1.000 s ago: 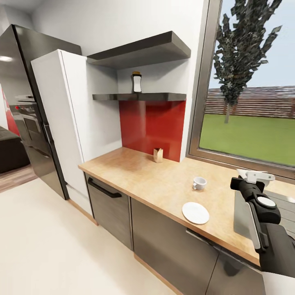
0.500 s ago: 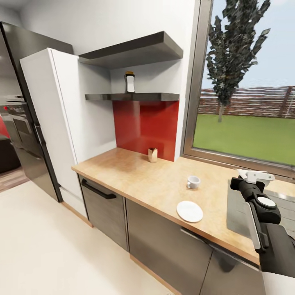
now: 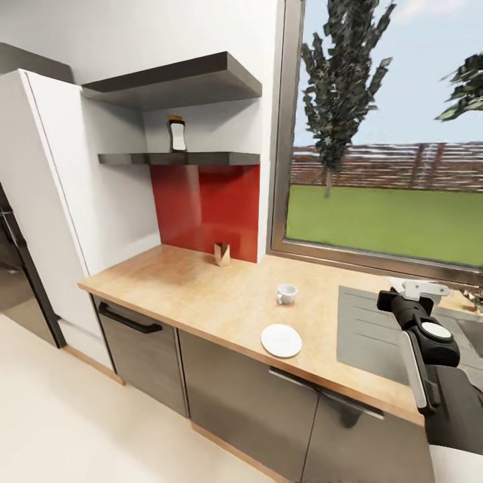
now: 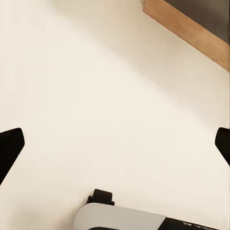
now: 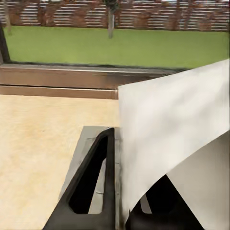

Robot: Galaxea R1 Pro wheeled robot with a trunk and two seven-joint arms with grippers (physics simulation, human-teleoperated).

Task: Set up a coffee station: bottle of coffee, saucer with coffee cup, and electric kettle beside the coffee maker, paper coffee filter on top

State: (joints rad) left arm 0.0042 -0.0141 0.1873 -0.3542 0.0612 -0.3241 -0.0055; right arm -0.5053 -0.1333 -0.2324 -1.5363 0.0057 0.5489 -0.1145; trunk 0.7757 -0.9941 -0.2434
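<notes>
The right pincer (image 3: 417, 290) is up in the air over the sink (image 3: 376, 335). It is pinched shut on a white paper filter (image 5: 172, 143). In the right wrist view the filter sits between the two black fingers (image 5: 91, 187) and bends over like a big white sheet. Past it you can see the counter (image 5: 38, 153) and the window sill.

The left pincer (image 4: 115, 143) hangs low over the pale floor (image 4: 96, 96). Its two dark fingertips (image 4: 9, 148) are far apart at the two sides of the left wrist view, so it is wide open. Nothing is between them.

On the wood counter (image 3: 201, 295) there is a small white cup (image 3: 286, 293). A white saucer (image 3: 281, 340) lies near it, closer to the counter's front edge. The cup stands on the counter, not on the saucer. Farther back, by the red wall, stands a small brown box (image 3: 222, 253).

Up on the lower dark shelf (image 3: 181, 159) stands the coffee bottle (image 3: 177, 133). It is dark with a white label and an orange-brown cap. It is well apart from the cup and the saucer.

A tall white cabinet (image 3: 47, 201) stands at the left end of the counter. A big window (image 3: 382, 147) is behind the sink, with grass and a tree outside.
</notes>
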